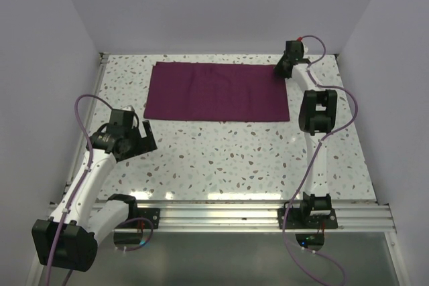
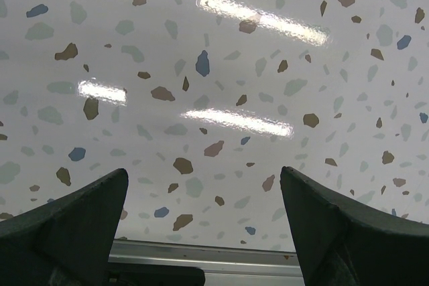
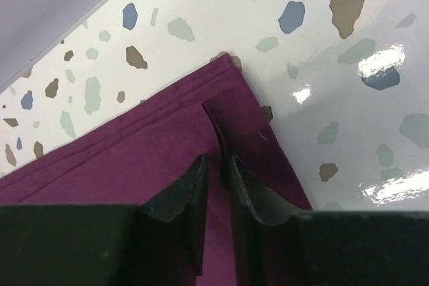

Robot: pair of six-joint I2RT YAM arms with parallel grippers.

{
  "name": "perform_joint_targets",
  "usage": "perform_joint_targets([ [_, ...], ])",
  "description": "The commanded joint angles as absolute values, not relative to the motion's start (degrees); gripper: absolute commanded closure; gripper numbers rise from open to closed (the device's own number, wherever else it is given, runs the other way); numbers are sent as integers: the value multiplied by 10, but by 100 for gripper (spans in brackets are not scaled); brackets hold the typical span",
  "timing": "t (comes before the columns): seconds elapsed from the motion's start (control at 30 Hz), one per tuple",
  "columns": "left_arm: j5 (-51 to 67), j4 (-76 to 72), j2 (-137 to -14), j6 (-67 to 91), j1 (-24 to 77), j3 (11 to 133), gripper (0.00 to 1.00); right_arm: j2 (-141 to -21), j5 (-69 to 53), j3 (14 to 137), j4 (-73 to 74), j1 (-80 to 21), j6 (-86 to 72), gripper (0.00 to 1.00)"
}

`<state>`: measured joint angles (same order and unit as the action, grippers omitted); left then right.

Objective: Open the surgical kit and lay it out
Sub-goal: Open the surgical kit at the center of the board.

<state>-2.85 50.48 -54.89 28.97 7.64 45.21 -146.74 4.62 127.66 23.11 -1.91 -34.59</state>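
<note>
Both arm bases sit at the bottom of the frame. Left gripper (image 1: 146, 140) hangs wide open at centre left over the terrazzo table (image 1: 228, 159). Right gripper (image 1: 281, 69), upper right, pinches a fold at the corner of the maroon cloth.

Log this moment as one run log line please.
right hand: pinching far right corner of maroon cloth | left hand: open, over bare table | cloth: folded flat

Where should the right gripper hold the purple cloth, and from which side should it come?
Probably at the far right corner of the purple cloth, coming from above. There the edge has lifted into a small fold, which the right gripper is pinching; elsewhere it lies flat.
</note>
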Motion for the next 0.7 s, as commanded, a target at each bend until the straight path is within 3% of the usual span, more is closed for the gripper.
perform_joint_targets([
  [0.0,-37,495,-550,299,81,454,0,-1468,45,1286,231,-21,-341,80],
  [0.17,-40,497,-547,301,82,454,0,-1466,50,1288,240,-21,-336,100],
  [0.4,-48,504,-541,309,82,455,0,-1436,24,1261,227,-22,-328,100],
  [0.67,-69,527,-514,330,82,475,0,-1328,-31,1145,185,-47,-335,100],
])
